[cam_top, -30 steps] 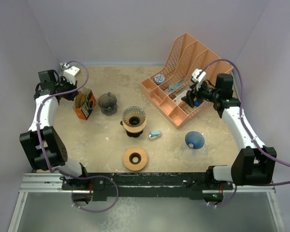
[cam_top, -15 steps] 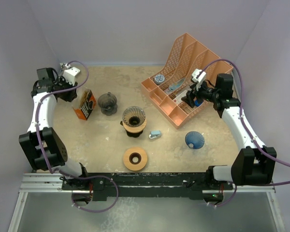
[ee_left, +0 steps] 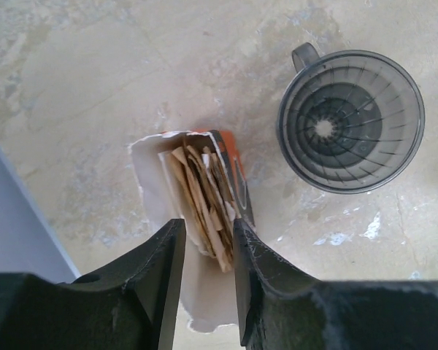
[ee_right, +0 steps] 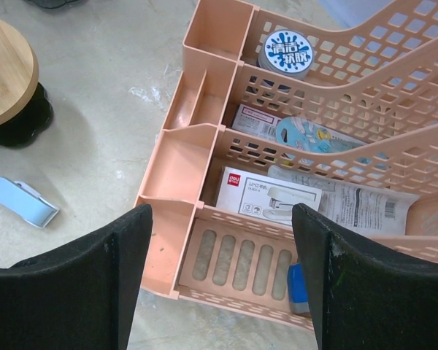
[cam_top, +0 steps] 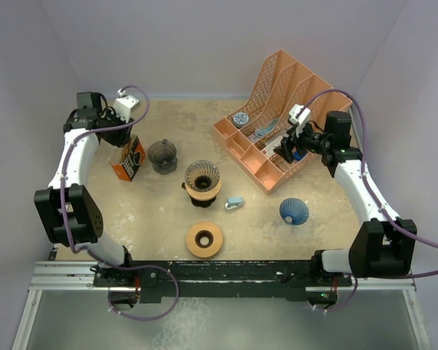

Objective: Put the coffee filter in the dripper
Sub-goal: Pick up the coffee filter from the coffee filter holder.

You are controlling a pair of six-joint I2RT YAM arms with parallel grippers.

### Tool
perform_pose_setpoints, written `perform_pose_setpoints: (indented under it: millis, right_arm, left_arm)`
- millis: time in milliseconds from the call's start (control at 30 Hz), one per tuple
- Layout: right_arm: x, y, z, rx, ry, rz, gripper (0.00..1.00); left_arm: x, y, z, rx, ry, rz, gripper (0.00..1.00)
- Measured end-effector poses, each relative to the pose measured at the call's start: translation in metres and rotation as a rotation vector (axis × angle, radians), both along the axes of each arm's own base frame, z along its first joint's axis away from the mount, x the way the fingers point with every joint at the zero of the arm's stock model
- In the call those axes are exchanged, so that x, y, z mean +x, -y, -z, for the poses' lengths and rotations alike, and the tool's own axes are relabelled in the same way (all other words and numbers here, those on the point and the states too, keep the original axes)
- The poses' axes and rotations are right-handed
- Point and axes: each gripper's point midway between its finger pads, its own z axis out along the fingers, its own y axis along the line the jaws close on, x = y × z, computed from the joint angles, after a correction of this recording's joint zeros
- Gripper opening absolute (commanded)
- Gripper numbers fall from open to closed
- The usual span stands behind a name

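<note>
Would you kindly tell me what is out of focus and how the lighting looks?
Left wrist: the black left tool is blurred, the orange box of paper filters sharp. Right wrist: the right tool blurred, the peach plastic organiser crisp. Top external: even light, soft shadows.

The left claw point(ee_left: 208, 232) moves right, away from the far-left wall, and now hangs over the orange filter box point(cam_top: 129, 159). Its jaws, shut a second ago, stand slightly apart (the paper filters point(ee_left: 198, 195) show through the gap).
</note>
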Motion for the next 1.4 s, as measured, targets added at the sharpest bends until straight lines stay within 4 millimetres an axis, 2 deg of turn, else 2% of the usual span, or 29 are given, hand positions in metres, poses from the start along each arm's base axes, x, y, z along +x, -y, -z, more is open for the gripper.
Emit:
perform_pose_setpoints:
  millis: [100, 300, 567, 767, 933, 1167, 1400]
  right_arm:
    - [0.0, 0.0, 0.0, 0.0, -0.001, 0.001, 0.8]
    - [0.0, 0.0, 0.0, -0.001, -0.002, 0.002, 0.81]
    - [0.0, 0.0, 0.0, -0.001, -0.002, 0.002, 0.81]
    - [0.0, 0.0, 0.0, -0.001, -0.002, 0.002, 0.81]
    - [0.0, 0.0, 0.0, -0.001, -0.002, 0.002, 0.82]
    - [0.0, 0.0, 0.0, -0.001, -0.001, 0.002, 0.82]
    - [-0.001, 0.0, -0.001, 0.002, 0.003, -0.002, 0.83]
  left_arm:
    - [-0.002, 0.007, 0.009, 0.002, -0.038, -0.002, 0.34]
    - [-0.003, 0.002, 0.02, 0.027, -0.077, -0.034, 0.33]
    - [-0.005, -0.003, 0.026, 0.047, -0.099, -0.051, 0.18]
    - [-0.007, -0.003, 0.03, 0.047, -0.116, -0.049, 0.0]
    - [-0.011, -0.003, 0.03, 0.048, -0.135, -0.049, 0.0]
    - [-0.012, -0.008, 0.009, 0.082, -0.107, -0.061, 0.0]
    - [-0.019, -0.009, -0.047, 0.113, -0.026, -0.05, 0.0]
